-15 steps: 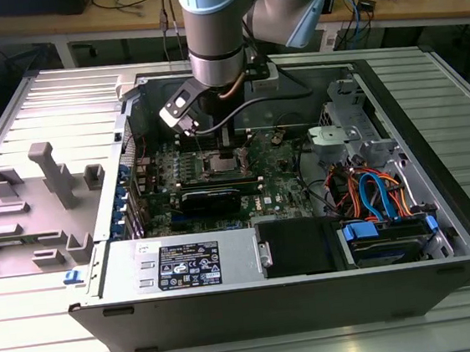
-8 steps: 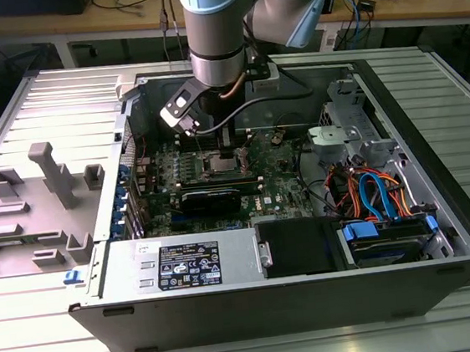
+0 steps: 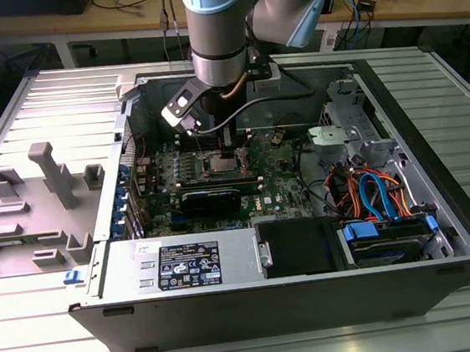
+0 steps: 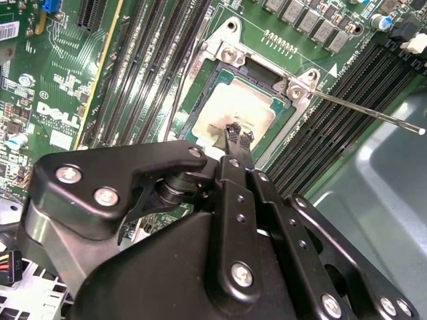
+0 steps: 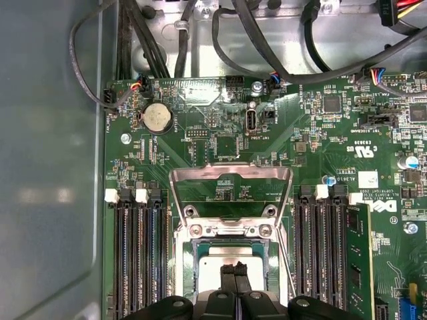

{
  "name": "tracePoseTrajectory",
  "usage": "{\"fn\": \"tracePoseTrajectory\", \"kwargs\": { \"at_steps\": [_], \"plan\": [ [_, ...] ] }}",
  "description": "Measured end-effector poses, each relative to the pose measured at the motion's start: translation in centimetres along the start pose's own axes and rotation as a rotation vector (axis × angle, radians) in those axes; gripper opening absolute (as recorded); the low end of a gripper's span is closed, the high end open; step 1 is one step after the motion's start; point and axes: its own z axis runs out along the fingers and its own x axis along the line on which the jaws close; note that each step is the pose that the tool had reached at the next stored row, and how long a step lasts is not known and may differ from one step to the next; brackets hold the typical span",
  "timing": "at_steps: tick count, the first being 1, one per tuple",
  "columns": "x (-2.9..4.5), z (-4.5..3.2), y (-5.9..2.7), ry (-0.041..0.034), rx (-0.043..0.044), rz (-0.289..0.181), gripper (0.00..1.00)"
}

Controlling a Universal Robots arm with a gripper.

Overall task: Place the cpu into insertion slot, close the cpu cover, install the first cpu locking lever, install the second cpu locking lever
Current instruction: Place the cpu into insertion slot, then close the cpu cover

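Both wrist views show us the black gripper (image 4: 240, 134) pinched together over the silver-grey square cpu (image 4: 227, 107). The exterior view places it twelve o'clock from the long black rectangular card (image 3: 211, 199).

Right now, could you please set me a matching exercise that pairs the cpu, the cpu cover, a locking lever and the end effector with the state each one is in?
Things:
1. cpu
2. cpu cover
3. locking lever
4. end effector

States:
A. swung open, off the insertion slot
B. poised directly above item 1
C. lying seated in the insertion slot
D. unlatched, jutting out over the memory slots

Pairs: 1-C, 2-A, 3-D, 4-B.
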Motion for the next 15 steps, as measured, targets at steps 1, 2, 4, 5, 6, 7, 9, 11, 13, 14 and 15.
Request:
{"fn": "tracePoseTrajectory", "kwargs": {
  "at_steps": [1, 2, 4, 5, 6, 7, 9, 11, 13, 14, 15],
  "plan": [
    [0.00, 0.00, 0.02, 0.0000, 0.0004, 0.000, 0.11],
    [0.00, 0.00, 0.03, 0.0001, 0.0007, 0.000, 0.11],
    [0.00, 0.00, 0.06, 0.0002, 0.0014, 0.000, 0.11],
    [0.00, 0.00, 0.08, 0.0002, 0.0017, 0.000, 0.11],
    [0.00, 0.01, 0.09, 0.0003, 0.0020, 0.000, 0.11],
    [0.00, 0.00, 0.10, 0.0002, 0.0023, 0.000, 0.11],
    [0.00, 0.00, 0.14, 0.0003, 0.0030, 0.000, 0.11],
    [0.00, 0.01, 0.17, 0.0004, 0.0036, 0.000, 0.11],
    [0.00, 0.01, 0.20, 0.0004, 0.0043, 0.000, 0.11],
    [0.00, 0.01, 0.21, 0.0005, 0.0045, 0.000, 0.11],
    [0.00, 0.01, 0.23, 0.0005, 0.0051, 0.000, 0.11]
  ]
}}
